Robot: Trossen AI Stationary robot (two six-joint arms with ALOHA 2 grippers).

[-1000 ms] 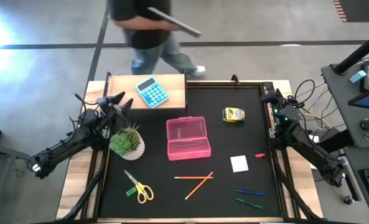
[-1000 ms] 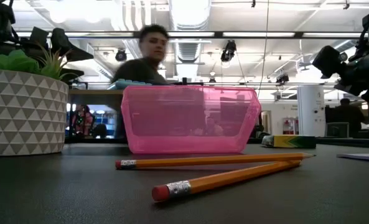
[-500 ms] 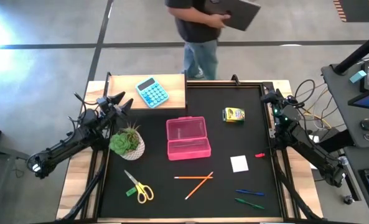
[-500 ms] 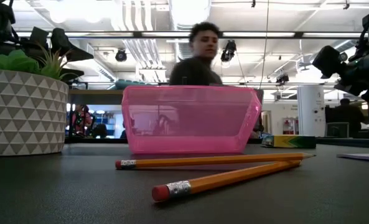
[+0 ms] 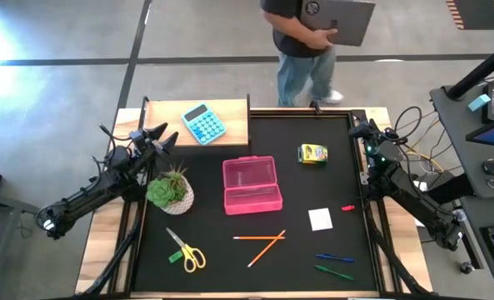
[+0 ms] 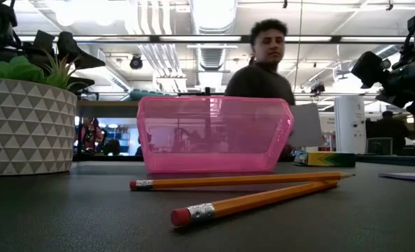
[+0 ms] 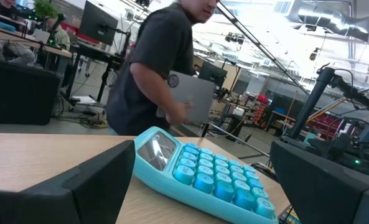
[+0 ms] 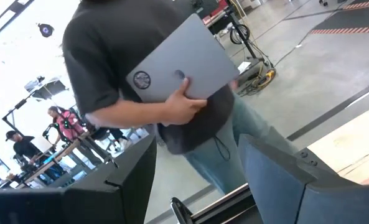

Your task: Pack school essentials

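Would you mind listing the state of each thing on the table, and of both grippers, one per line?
Pink case: open, empty.
Scissors: closed, lying flat.
Two pencils: crossed on the mat.
Note pad: flat on the mat.
Crayon box: closed, lying flat.
Pens: lying apart.
Calculator: face up on the wooden board.
Left gripper: open, holding nothing.
Right gripper: open, holding nothing.

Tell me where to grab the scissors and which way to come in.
Grip the scissors from straight above, at the narrow part where the blades meet the yellow handles. They lie flat on the mat, blades toward the plant, so set the jaws across that diagonal. The left gripper looks nearer.
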